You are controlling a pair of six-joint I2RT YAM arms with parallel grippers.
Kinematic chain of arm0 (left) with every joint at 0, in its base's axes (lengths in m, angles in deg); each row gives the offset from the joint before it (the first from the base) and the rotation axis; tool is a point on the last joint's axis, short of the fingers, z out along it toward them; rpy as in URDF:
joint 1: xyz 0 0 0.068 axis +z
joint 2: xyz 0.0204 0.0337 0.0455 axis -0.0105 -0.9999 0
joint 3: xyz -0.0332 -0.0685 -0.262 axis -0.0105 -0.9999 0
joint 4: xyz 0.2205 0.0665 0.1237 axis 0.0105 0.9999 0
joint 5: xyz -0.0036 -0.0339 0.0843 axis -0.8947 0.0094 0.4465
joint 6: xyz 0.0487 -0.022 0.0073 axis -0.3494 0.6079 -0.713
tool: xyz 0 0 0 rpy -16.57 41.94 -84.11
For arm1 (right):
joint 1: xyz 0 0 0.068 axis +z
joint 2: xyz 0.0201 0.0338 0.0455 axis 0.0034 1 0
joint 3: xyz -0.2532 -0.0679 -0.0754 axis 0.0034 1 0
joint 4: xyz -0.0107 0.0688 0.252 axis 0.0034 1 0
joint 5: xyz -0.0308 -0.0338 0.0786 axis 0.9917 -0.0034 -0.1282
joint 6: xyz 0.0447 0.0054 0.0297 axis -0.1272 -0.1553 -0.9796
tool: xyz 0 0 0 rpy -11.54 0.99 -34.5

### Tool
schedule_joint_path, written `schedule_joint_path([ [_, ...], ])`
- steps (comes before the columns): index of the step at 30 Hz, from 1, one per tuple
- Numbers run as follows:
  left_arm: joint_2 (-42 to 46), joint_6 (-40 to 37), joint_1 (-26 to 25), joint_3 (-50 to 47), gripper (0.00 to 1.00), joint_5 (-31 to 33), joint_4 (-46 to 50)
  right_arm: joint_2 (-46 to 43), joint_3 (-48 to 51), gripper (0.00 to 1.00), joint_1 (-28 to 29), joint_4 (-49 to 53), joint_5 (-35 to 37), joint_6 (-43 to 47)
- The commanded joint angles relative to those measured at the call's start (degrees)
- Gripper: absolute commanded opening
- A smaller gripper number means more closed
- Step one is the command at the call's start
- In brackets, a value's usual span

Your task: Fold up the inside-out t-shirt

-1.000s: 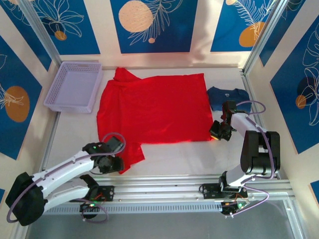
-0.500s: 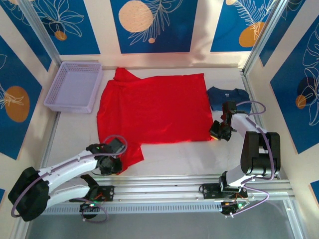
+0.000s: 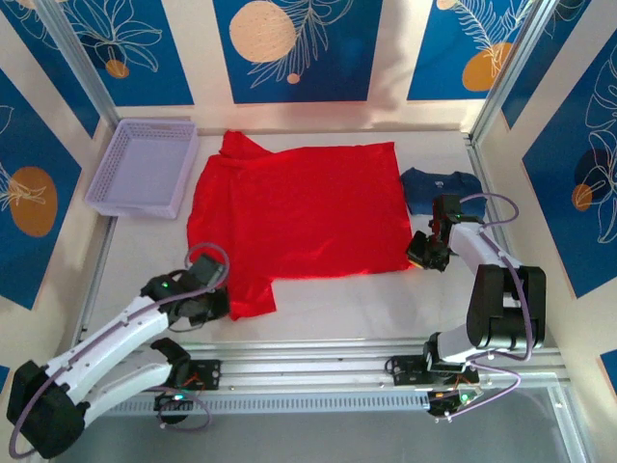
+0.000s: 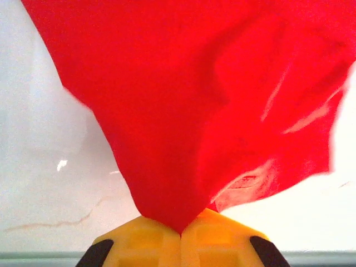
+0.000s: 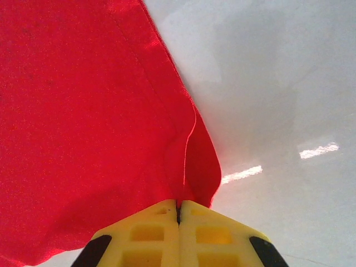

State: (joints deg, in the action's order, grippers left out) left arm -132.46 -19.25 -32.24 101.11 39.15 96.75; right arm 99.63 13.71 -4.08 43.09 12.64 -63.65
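Observation:
The inside-out t-shirt (image 3: 299, 207) is bright red and lies spread flat across the middle of the table, one sleeve at the back left. My left gripper (image 3: 214, 301) is shut on its near left sleeve, and in the left wrist view the red cloth (image 4: 183, 111) rises out of the closed yellow fingers (image 4: 217, 245). My right gripper (image 3: 416, 258) is shut on the shirt's near right corner; the right wrist view has that hemmed corner (image 5: 192, 167) pinched between closed yellow fingers (image 5: 150, 239).
A lavender mesh basket (image 3: 145, 166) stands at the back left. A dark navy garment (image 3: 439, 186) lies at the back right, just behind the right arm. A metal rail (image 3: 337, 357) runs along the near edge, and patterned walls close in the table.
My left gripper closed on the near left sleeve and drew it a little toward the back and up. The right gripper kept its grip on the corner and hardly moved.

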Motion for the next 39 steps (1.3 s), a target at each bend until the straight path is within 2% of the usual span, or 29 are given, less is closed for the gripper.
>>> schedule_joint_path([
  [1,-1.0,-7.4,6.3,4.2,0.00,-1.4,1.1,1.0,-2.3,0.00,-0.4,0.3,-3.1,0.8],
  [5,-6.2,-13.9,12.6,10.0,0.00,-4.2,-1.3,3.5,-5.7,0.00,-0.3,0.8,-2.8,1.6],
  [9,-13.1,-18.8,16.3,16.4,0.00,-5.6,-3.5,6.2,-9.2,0.00,-0.3,1.3,-2.3,2.1],
  [14,-19.2,-21.5,20.3,22.1,0.00,-8.4,-6.5,9.2,-13.6,0.00,-0.3,1.7,-1.8,2.7],
  [24,-25.7,-23.8,23.8,31.1,0.00,-9.8,-7.5,14.6,-21.4,0.00,0.4,2.5,-1.1,3.6],
  [39,-29.1,-25.2,27.2,35.9,0.00,-10.7,-7.6,19.0,-27.9,0.00,1.2,3.8,0.8,4.6],
])
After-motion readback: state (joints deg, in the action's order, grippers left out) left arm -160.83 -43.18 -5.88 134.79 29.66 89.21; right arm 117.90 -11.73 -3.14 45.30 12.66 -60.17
